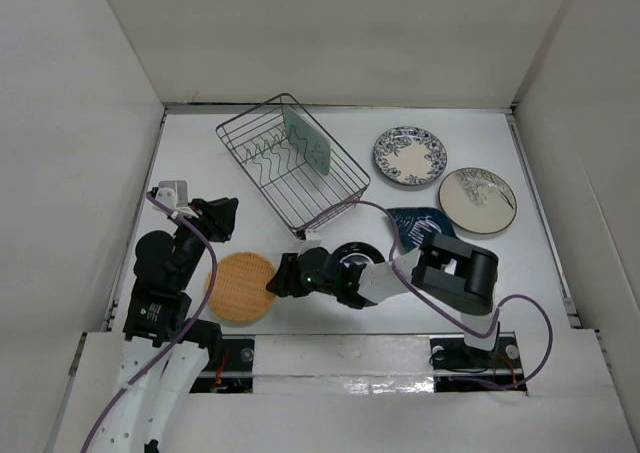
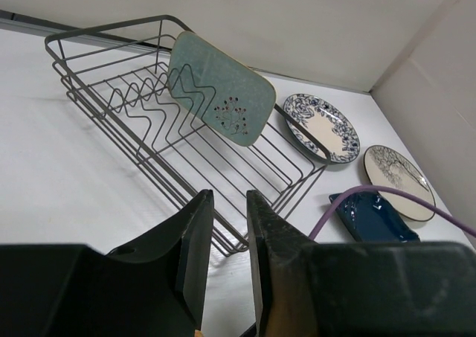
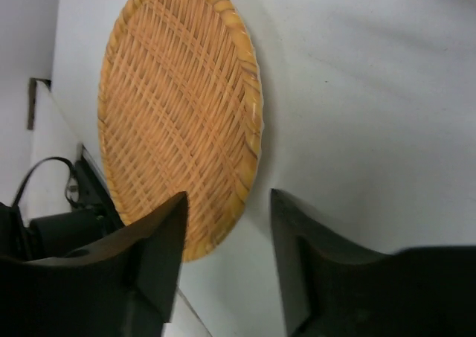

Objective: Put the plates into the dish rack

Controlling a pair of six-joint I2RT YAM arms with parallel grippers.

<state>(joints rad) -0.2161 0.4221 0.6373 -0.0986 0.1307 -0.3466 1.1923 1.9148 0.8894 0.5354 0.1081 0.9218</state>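
Note:
The dish rack stands at the back left with the pale green plate upright in it; both show in the left wrist view, the rack and the plate. The tan woven disc lies flat near the front. My right gripper is open, its jaws either side of the disc's right rim, not closed on it. The small black plate is partly hidden under the right arm. My left gripper hovers left of the rack, empty, with a narrow gap between its jaws.
The blue-white floral plate, the cream dark-rimmed plate and the dark blue leaf plate lie flat right of the rack. A purple cable runs from the right wrist camera over the right arm. White walls enclose the table.

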